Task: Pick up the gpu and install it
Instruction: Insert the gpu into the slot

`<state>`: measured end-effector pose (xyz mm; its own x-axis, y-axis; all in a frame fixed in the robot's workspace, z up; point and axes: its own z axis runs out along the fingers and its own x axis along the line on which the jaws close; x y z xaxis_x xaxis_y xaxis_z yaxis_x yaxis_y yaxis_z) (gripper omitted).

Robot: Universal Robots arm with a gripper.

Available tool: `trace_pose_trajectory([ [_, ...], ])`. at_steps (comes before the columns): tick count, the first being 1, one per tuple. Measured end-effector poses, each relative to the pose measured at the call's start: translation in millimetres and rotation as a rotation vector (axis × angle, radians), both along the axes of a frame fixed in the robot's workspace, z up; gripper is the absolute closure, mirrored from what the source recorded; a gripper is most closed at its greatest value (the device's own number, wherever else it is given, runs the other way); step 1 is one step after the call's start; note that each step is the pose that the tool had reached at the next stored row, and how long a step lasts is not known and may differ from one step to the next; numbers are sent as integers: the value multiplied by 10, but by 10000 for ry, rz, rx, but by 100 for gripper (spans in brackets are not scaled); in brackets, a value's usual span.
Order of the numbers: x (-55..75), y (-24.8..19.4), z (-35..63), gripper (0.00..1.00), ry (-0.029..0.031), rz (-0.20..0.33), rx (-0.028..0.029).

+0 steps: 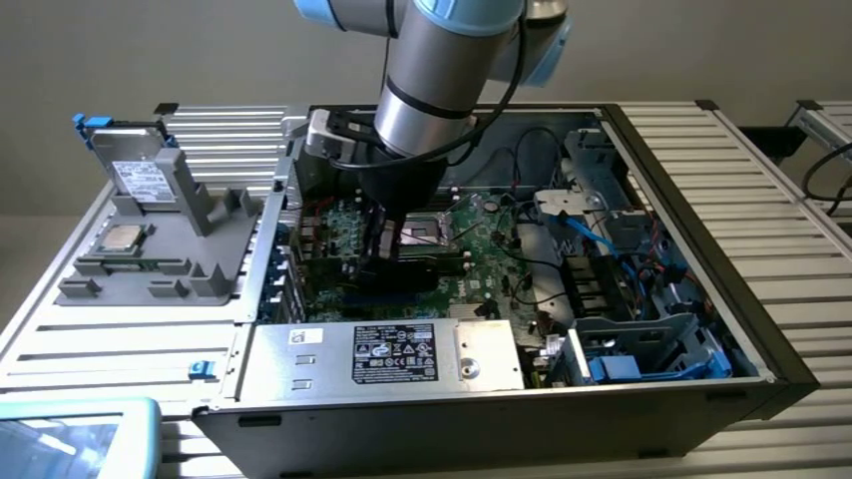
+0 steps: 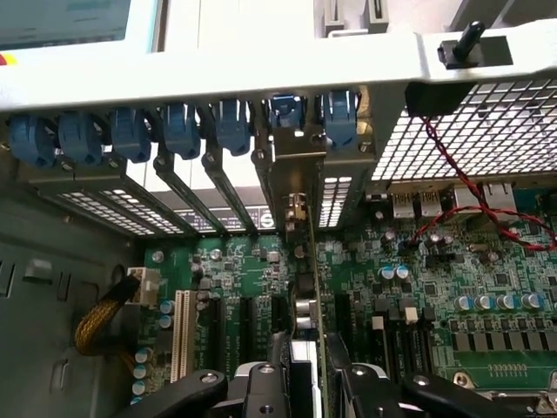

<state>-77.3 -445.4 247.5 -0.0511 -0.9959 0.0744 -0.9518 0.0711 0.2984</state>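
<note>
In the wrist view I see the gpu (image 2: 313, 287) edge-on: a thin green card standing upright over the motherboard (image 2: 418, 287). Its silver end bracket (image 2: 296, 174) stands against the case's rear slot openings. My gripper (image 2: 309, 387) is shut on the card, with one black finger (image 2: 261, 387) on each side of it. The card's lower edge is down among the expansion slots (image 2: 248, 318); whether it sits in one I cannot tell. In the exterior view my gripper (image 1: 393, 254) reaches down into the open computer case (image 1: 692, 249), over the motherboard (image 1: 500, 249).
Blue slot latches (image 2: 130, 131) line the rear wall. Red and black wires (image 2: 452, 200) cross the board. A power supply (image 1: 386, 354) and drive cage (image 1: 645, 344) stand near the case's front. On the exterior view's left, a grey fixture (image 1: 200, 215) holds a silver drive (image 1: 140, 175) and a processor (image 1: 120, 238).
</note>
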Motion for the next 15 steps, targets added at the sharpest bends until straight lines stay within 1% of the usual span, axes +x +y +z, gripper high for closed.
trace_pose_trajectory([
  [3, 1, 0, 0, 72, -1, 2, 0],
  [7, 16, 0, 49, 72, -1, 2, 2],
  [12, 28, -1, 49, 72, -1, -7, 1],
  [15, 28, -2, 39, 72, 12, -74, -1],
])
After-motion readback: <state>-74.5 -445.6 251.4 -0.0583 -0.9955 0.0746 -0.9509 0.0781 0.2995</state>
